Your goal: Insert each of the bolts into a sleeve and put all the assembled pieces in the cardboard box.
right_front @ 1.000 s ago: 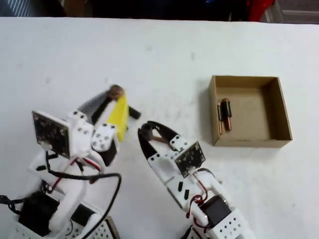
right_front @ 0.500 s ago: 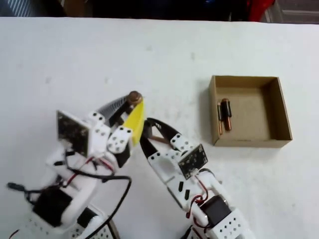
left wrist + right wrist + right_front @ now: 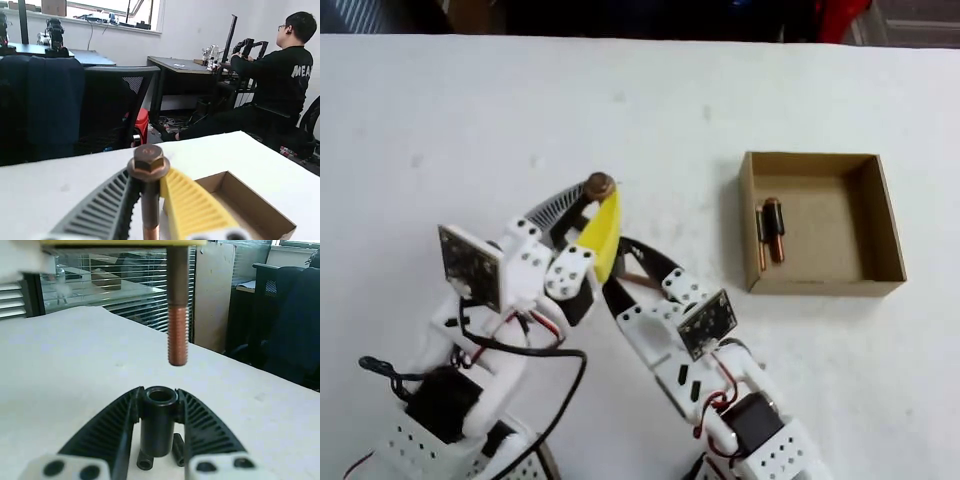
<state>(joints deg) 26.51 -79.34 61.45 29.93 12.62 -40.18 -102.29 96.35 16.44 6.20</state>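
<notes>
Bolt held over sleeve, each clamped in a gripper.
The left gripper (image 3: 592, 203) pinches the bolt (image 3: 148, 167) just under its head, shank down. The right gripper (image 3: 159, 396) is closed around the upright sleeve (image 3: 158, 427). The right wrist view shows the bolt's tip just above the sleeve's mouth, not touching. The high view shows both arms left of the cardboard box (image 3: 817, 288), which holds assembled pieces (image 3: 771, 230).

Copper bolt (image 3: 177, 315), hex head up, hangs vertical, its threaded tip just above the open bore of an upright black sleeve (image 3: 159, 425), not touching. Two spare sleeves (image 3: 145, 460) lie beneath. The open cardboard box (image 3: 880, 215) holds assembled hardware (image 3: 773, 230) along one wall.
</notes>
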